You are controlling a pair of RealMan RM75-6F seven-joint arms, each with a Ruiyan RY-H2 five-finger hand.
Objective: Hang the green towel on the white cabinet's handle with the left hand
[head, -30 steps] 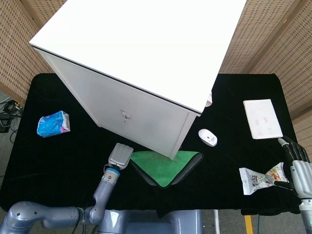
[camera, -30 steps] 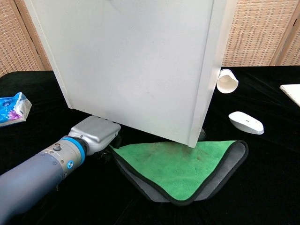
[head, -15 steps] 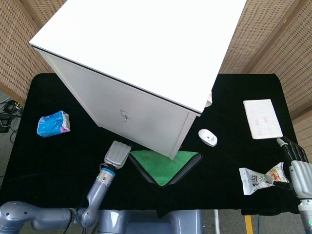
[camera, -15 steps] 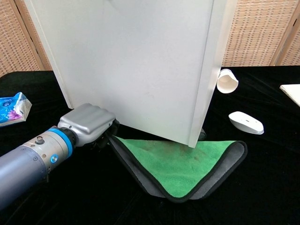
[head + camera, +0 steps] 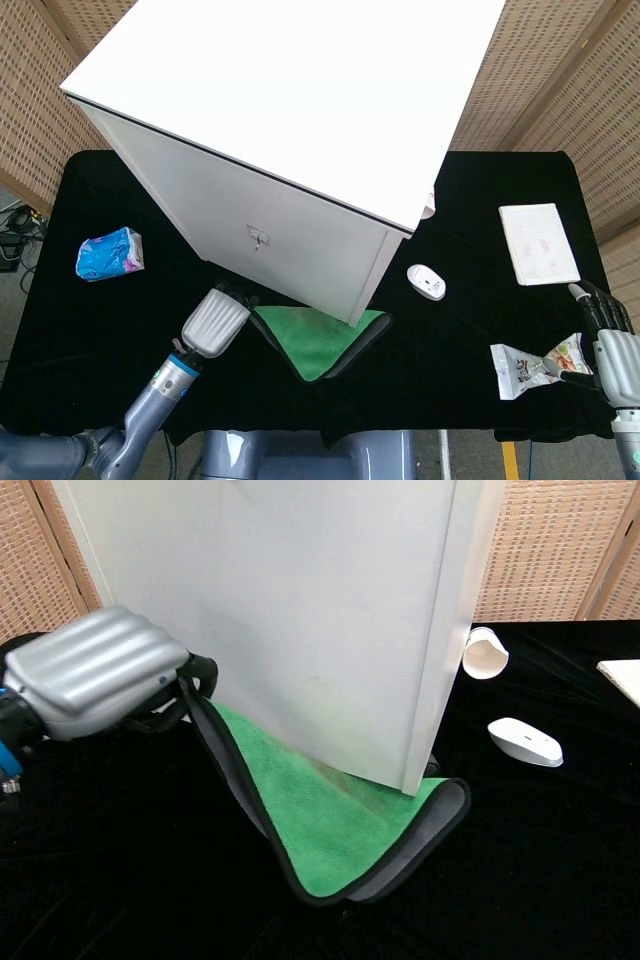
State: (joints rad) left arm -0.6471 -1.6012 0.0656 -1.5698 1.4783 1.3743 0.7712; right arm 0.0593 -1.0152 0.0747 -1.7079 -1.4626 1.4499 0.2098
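My left hand (image 5: 214, 318) (image 5: 95, 670) grips one corner of the green towel (image 5: 313, 339) (image 5: 320, 815), which has a grey backing and dark edge. That corner is raised off the black table while the rest trails down to the table by the cabinet's front corner. The white cabinet (image 5: 290, 130) (image 5: 290, 610) stands at the table's middle. Its small metal handle (image 5: 258, 238) sits on the front face, above and right of my left hand. My right hand (image 5: 612, 345) hovers above the table's right edge, fingers extended, holding nothing.
A blue tissue pack (image 5: 108, 254) lies at the left. A white mouse (image 5: 426, 282) (image 5: 525, 741) and a tipped white cup (image 5: 485, 653) sit right of the cabinet. A white notepad (image 5: 538, 243) and a snack packet (image 5: 535, 366) lie at the right.
My left hand has lifted up and to the left with the towel's corner in its grip. The towel has been dragged left and partly raised. The right hand stayed still.
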